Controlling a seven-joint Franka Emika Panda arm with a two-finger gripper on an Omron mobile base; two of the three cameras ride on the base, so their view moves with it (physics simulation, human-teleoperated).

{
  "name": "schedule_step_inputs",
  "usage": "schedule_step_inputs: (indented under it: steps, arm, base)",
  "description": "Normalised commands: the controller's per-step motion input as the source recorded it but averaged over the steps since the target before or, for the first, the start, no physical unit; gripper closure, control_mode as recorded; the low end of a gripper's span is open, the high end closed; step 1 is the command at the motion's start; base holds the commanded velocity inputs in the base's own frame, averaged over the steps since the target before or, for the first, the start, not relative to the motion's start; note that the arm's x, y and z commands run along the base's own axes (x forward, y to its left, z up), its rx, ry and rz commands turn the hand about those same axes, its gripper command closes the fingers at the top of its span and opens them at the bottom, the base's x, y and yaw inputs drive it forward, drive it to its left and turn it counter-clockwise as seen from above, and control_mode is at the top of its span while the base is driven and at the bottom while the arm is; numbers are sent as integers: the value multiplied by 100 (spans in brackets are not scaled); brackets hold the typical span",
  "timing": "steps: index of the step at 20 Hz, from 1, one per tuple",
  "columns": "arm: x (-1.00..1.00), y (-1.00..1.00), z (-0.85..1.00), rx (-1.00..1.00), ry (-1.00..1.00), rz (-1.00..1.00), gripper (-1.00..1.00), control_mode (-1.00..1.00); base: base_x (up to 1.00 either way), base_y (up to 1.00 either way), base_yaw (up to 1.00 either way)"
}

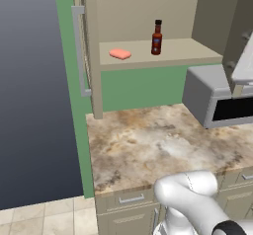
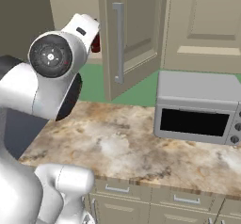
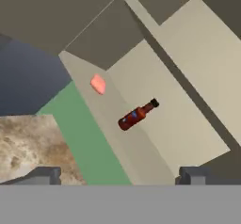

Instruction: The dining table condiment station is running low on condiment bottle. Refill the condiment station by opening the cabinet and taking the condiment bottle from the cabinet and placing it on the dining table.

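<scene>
On the open cabinet shelf, the condiment bottle stands upright, label unreadable; claw apart.

cabinet doors swung open, front clear. condiment bottle upright on shelf w/ room both sides; pink lump well apart to its left. microwave sits below right on tabletop.

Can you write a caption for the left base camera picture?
Open cabinet: the condiment bottle stands upright on the shelf, right of a pink lump, above the marble counter.
</scene>
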Motion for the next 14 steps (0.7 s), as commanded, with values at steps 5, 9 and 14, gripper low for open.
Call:
schedule_step_inputs:
  steps: [5,9,14]
  arm:
    - [47,57,-21,-39,1,-46,-100,-100]
    - [71,12,-34,-12,12,-55,-100,-100]
    - [61,-41,-45,-2,15,-47,-100,-100]
  base:
    - [0,0,0]
    - [0,0,0]
    - [0,0,0]
